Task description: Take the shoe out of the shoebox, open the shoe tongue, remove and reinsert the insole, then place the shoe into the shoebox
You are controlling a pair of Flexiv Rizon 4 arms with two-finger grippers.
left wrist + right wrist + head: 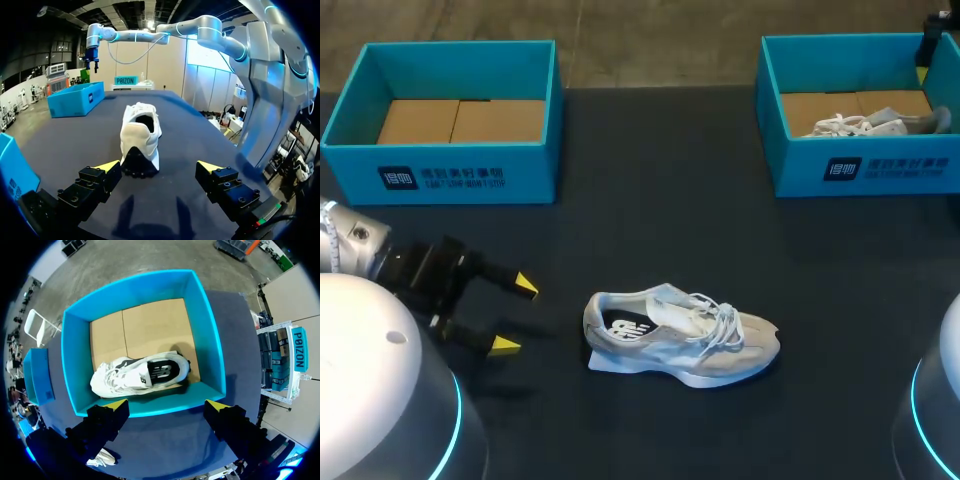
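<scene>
A grey-and-white shoe (682,338) lies on the dark table mid-front, heel to the left, laces loose. My left gripper (510,315) is open a short way left of the heel; in the left wrist view the shoe (140,136) stands just ahead of the open gripper (160,168), untouched. A second shoe (876,123) lies in the right blue shoebox (860,165). My right gripper (167,404) hangs open high above that shoebox (210,347), looking down on the white shoe (141,375) on its cardboard floor.
An empty blue shoebox (445,165) with a cardboard floor stands at the back left. The left wrist view shows my right gripper (92,61) over the far shoebox (75,98).
</scene>
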